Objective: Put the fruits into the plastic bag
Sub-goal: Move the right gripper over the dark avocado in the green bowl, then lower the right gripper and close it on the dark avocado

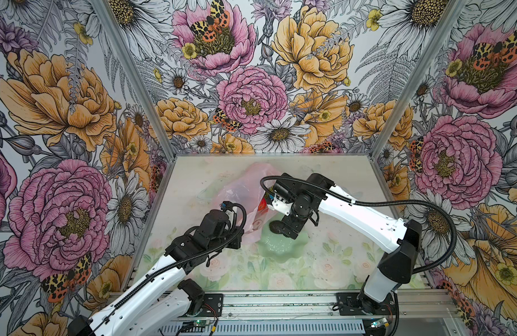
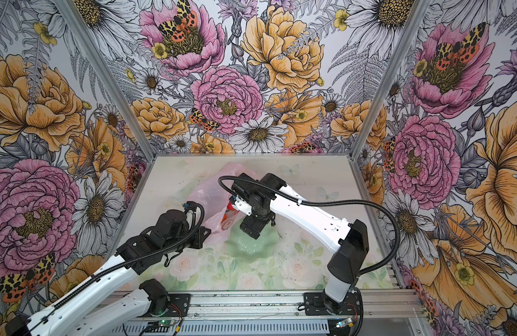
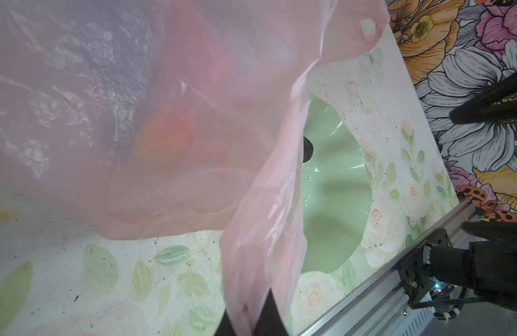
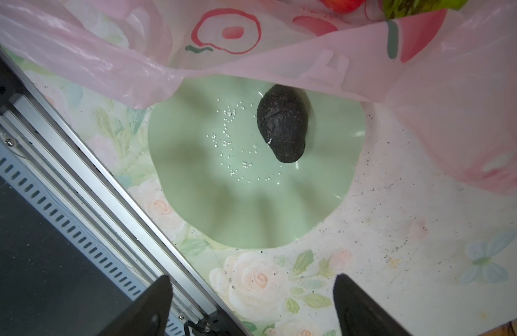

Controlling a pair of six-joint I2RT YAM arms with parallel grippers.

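On the left, a strip of the plastic bag (image 3: 193, 72) is being pinched in the clenched left gripper (image 3: 248, 318) and is being held up off the table (image 4: 397, 232), so the mouth is gaping toward the pale green dish (image 4: 251, 218). An orange-red fruit (image 3: 164, 136) is being seen through the film, and a glossy red fruit (image 4: 343, 3) and a bright green fruit (image 4: 417, 5) are lying inside, so most of the task is being judged done. Further right, the blackish lump (image 4: 282, 125) is lying alone on the dish, close under the bag's overhanging edge. Above it the right gripper (image 4: 252, 279) is being hovered, jaws spread and nothing between them. For the pick, a straight descent over the lump is being called for, with the jaws being set across its narrow width and clear of the loose film, lest plastic be caught in the grip. Being rounded, the lump is being judged liable to squirt out, so a centred, firm closure is being advised. The left hold is not to be slackened while the lump is being carried over the lip.
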